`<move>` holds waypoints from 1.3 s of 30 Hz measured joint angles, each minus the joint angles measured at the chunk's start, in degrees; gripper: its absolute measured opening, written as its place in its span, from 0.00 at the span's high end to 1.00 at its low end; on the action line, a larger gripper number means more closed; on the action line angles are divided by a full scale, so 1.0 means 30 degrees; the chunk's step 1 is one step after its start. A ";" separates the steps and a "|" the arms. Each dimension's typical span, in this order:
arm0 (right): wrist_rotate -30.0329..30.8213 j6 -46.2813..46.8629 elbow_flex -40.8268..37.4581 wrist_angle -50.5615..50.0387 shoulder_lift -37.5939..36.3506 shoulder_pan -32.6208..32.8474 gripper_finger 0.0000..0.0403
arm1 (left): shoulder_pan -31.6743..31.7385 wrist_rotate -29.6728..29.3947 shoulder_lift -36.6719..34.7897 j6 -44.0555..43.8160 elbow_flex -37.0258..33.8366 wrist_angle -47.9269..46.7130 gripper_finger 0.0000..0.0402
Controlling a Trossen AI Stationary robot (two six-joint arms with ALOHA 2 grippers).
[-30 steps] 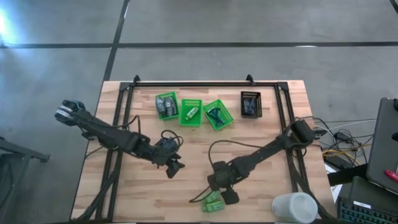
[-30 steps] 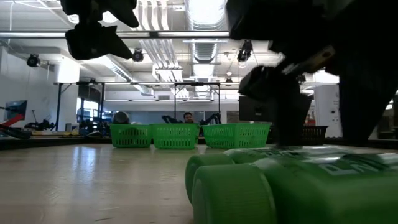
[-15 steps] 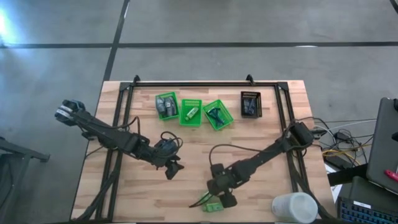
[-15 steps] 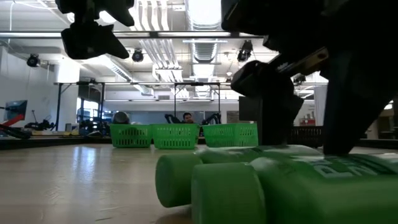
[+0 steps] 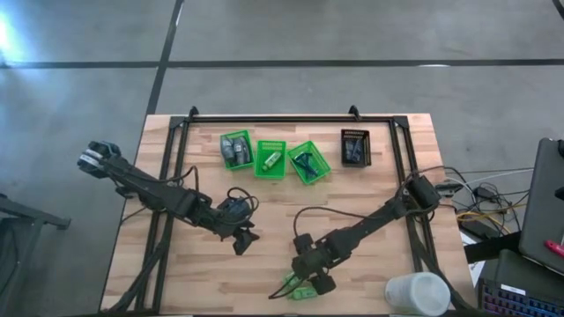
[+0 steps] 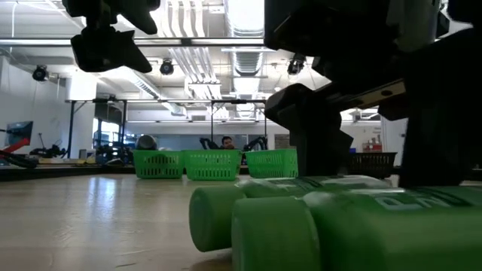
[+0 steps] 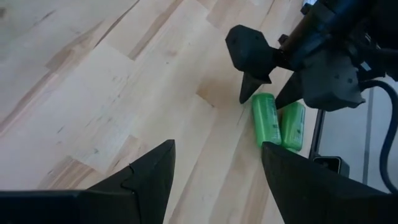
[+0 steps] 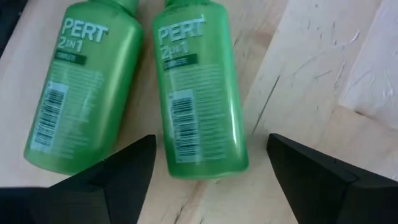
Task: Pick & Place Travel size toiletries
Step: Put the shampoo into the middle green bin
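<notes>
Low in the high view, right of centre, the right gripper (image 5: 310,280), fingers spread wide and holding nothing, hangs over two green bottles (image 8: 198,87) lying side by side, one bottle's long axis between its fingers.

Two bright green plastic shampoo bottles (image 8: 196,87) with white lettering and barcodes, pale wood-plank tabletop (image 5: 370,189), three bright green mesh baskets (image 5: 270,158), one black mesh basket (image 5: 355,147), black right end effector (image 7: 268,93)
</notes>
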 joint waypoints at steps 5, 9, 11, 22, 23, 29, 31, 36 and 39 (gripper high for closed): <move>0.0218 0.0431 0.0164 -0.0093 0.0017 -0.0061 0.32 | -0.0010 0.0000 0.0000 0.0012 0.0000 -0.0124 0.39; 0.0078 0.0601 0.0172 -0.0137 -0.0045 -0.0146 0.41 | -0.0010 0.0000 0.0000 0.0021 0.0000 -0.0219 0.39; 0.0082 0.0725 0.0172 -0.0151 -0.0045 -0.0157 0.46 | -0.0010 0.0000 0.0000 0.0022 0.0000 -0.0269 0.39; 0.0490 0.0373 0.0383 -0.0689 -0.0264 -0.0185 0.57 | -0.0082 0.0020 0.0000 -0.0191 0.0000 -0.0408 0.39; 0.0515 0.0168 0.0383 -0.0712 -0.0264 -0.0197 0.54 | -0.0082 0.0021 0.0000 -0.0291 0.0000 -0.0408 0.39; 0.0566 -0.1009 0.0361 -0.0712 -0.0264 -0.0219 0.28 | -0.0082 0.0015 0.0000 -0.0533 0.0000 -0.0393 0.39; 0.0566 -0.1312 0.0361 -0.0683 -0.0264 -0.0219 0.21 | -0.0082 0.0011 0.0000 -0.0582 0.0000 -0.0386 0.39; 0.0580 -0.2964 0.0354 -0.0478 -0.0264 -0.0226 0.11 | -0.0104 0.0007 0.0000 -0.0719 0.0000 -0.0369 0.39; 0.0580 -0.4090 0.0352 -0.0292 -0.0264 -0.0228 0.13 | -0.0104 0.0007 -0.0001 -0.0909 0.0000 -0.0342 0.39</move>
